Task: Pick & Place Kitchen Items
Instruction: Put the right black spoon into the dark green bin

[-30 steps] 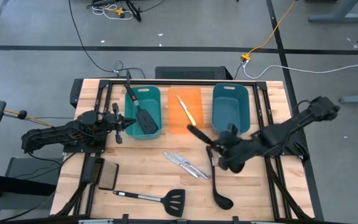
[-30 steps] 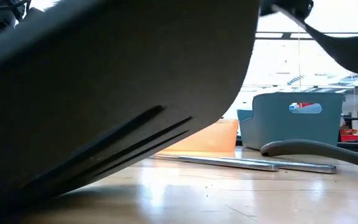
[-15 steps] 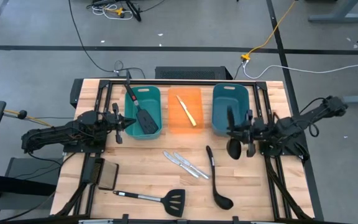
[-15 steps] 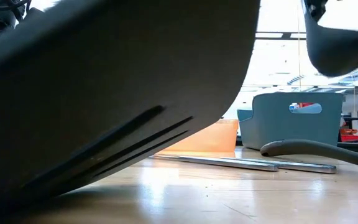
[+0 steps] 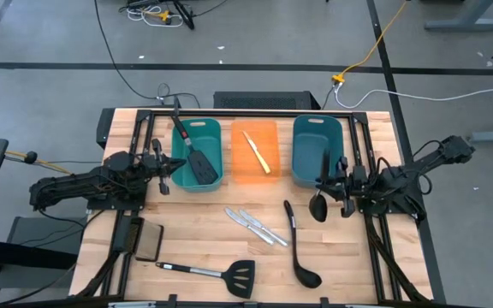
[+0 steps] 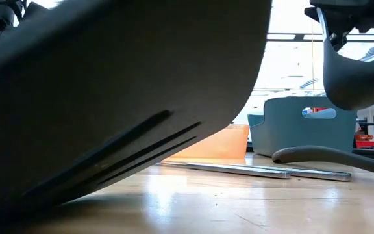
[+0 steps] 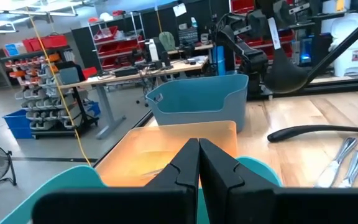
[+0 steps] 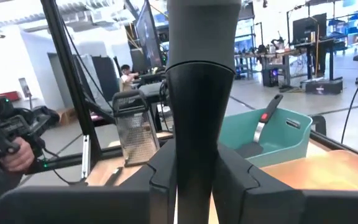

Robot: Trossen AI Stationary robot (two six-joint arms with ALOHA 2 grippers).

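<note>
My right gripper (image 5: 330, 184) is shut on a long black ladle (image 5: 319, 201), held in the air at the near edge of the blue bin (image 5: 317, 150). The ladle's bowl (image 6: 356, 78) hangs below the gripper in the low view. My left gripper (image 5: 168, 168) is shut and empty at the left rim of the teal bin (image 5: 214, 137), which holds a black slotted spatula (image 5: 197, 158). A second ladle (image 5: 296, 248), two silver knives (image 5: 255, 224) and a second spatula (image 5: 221, 274) lie flat on the table. A cream-handled knife (image 5: 259, 152) lies in the orange bin (image 5: 268, 133). My right gripper pinches the ladle's handle (image 8: 197, 124) between its two fingers (image 8: 232, 171), a short way above the bowl. The fingers come level from the table's right and lie across the handle. The ladle is lifted clear, bowl down toward the near side, its free end (image 5: 325, 156) slanting up over the blue bin.
A box grater stands at the near left. The three bins stand in a row along the far side. The black frame rails (image 5: 375, 248) run along the table's sides. Bare wood lies between the knives and the grater.
My right gripper has carried the ladle from the table's middle toward the right and far side, up to the blue bin. The ladle has turned: its handle pointed far-left and now points toward the far edge, with the bowl hanging lower.
</note>
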